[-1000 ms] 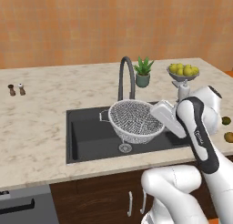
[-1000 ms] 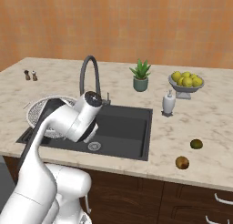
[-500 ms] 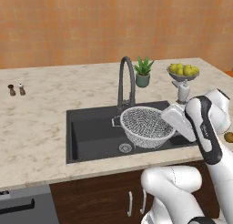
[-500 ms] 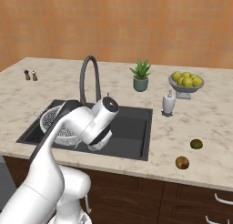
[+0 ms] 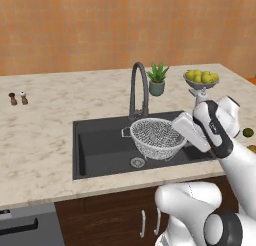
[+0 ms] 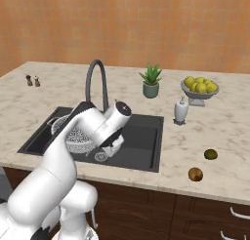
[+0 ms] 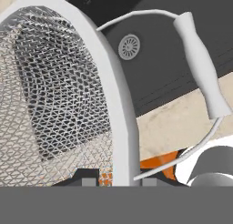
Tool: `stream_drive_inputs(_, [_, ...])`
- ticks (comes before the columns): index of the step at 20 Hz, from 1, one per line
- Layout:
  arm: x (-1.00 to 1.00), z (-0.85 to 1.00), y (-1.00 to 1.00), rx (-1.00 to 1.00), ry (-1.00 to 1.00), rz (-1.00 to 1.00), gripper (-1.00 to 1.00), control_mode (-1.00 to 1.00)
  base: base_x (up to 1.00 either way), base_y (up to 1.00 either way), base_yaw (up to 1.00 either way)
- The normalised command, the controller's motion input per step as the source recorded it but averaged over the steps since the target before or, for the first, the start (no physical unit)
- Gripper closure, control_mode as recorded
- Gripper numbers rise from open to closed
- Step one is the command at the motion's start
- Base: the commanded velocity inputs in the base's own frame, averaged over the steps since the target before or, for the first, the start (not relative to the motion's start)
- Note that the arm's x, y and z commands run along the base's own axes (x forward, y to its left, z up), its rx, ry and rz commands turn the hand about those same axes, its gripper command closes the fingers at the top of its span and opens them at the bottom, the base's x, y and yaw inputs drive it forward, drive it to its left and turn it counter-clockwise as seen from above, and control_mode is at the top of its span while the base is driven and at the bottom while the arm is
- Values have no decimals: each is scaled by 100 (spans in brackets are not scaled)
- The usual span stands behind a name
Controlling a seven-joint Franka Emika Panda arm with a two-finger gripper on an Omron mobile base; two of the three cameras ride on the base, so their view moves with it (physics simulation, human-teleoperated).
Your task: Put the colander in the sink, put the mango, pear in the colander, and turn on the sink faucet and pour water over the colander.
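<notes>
The colander (image 5: 156, 136) hangs above the sink (image 5: 100, 149), over the basin's right half and just right of the round silver drain (image 5: 137, 163), tilted a little and carried by the arm rather than resting flat on the bottom. The gripper (image 7: 120, 181) is clamped on the colander's rim beside one of its wire side handles (image 7: 200, 68), its two dark tips closed on either side of the white rim at the bottom of the hand view, with the mesh bowl spreading away to the left and the drain (image 7: 129, 46) beyond it. The sink faucet (image 5: 139, 88) stands at the back edge of the sink, directly behind the colander. Behind the sink's right rear corner sits a small potted plant (image 5: 157, 79), and further right of the sink a footed bowl of yellow fruit (image 5: 201, 80). On the counter right of the sink lie two small fruits (image 6: 210, 154) (image 6: 195, 174), well apart from the basin.
</notes>
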Motion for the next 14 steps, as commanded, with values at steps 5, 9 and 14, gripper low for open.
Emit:
stream_drive_inputs(5, [38,-24,-1,0,0,3,100,-100,0,0,0])
stream_drive_inputs(9, [39,-29,-17,0,0,13,100,-100,0,0,0])
stream_drive_inputs(14, [42,-37,-11,0,0,10,100,-100,0,0,0])
